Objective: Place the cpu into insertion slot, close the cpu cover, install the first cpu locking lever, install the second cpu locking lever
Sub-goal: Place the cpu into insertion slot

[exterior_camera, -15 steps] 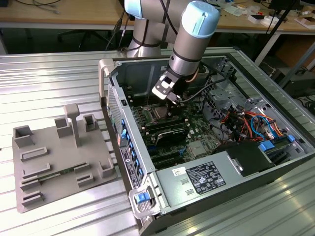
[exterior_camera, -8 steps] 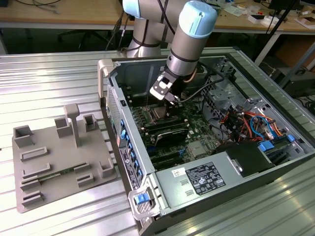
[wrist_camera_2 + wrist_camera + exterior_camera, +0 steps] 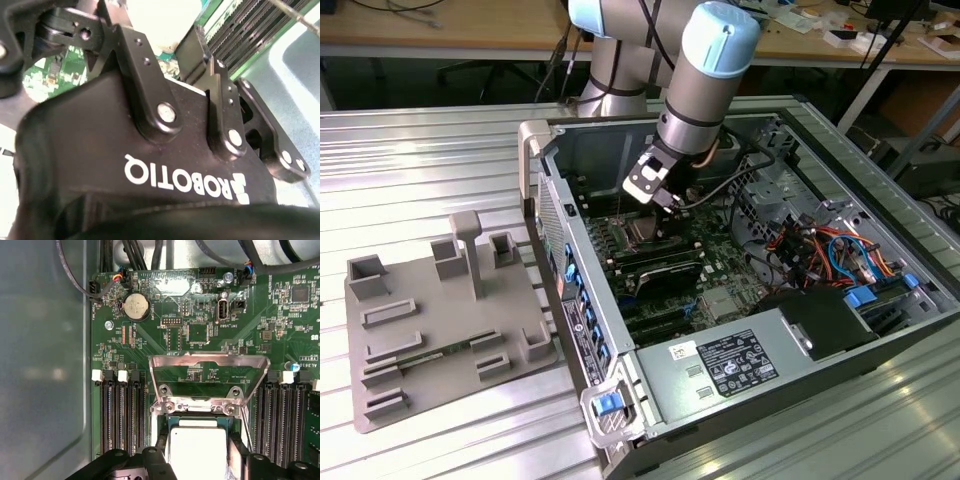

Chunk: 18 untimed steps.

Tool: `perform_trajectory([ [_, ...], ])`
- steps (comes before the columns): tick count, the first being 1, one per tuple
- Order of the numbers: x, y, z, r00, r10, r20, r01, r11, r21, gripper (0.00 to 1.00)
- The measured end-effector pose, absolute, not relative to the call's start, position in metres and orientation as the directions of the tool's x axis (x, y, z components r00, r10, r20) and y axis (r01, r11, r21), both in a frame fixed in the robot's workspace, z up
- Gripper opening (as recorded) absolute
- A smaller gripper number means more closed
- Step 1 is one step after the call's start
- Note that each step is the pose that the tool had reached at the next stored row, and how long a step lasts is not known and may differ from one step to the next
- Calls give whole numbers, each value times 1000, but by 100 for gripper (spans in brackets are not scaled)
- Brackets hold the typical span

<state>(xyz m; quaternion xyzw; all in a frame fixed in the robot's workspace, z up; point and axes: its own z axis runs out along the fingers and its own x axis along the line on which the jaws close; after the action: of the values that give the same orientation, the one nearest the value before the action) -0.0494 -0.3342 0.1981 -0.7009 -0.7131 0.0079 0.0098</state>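
Over dark square insertion slot (image 3: 172,420), beside upraised silver cpu cover (image 3: 209,371): end effector (image 3: 665,198) clenched on flat silver-grey cpu (image 3: 199,447).

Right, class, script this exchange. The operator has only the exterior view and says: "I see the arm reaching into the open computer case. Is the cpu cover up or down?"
Observer: Up. In the first wrist view the cpu cover stands raised on its hinge, and green board shows through its cut-out centre.
Operator: And the cpu?
Observer: The cpu shows its silver-grey top at the insertion slot, close to the cover's hinge. I cannot tell whether it is seated or held.
Operator: Any landmark past the cover?
Observer: A round coin cell sits on the board beyond the raised cover.
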Motion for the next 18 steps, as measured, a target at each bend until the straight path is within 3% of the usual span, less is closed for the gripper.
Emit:
perform_trajectory([
  [1, -49, -334, 198, -17, 1000, 3, 1000, 17, -25, 62],
  [18, -50, -334, 199, -24, 1000, 7, 999, 24, -25, 60],
])
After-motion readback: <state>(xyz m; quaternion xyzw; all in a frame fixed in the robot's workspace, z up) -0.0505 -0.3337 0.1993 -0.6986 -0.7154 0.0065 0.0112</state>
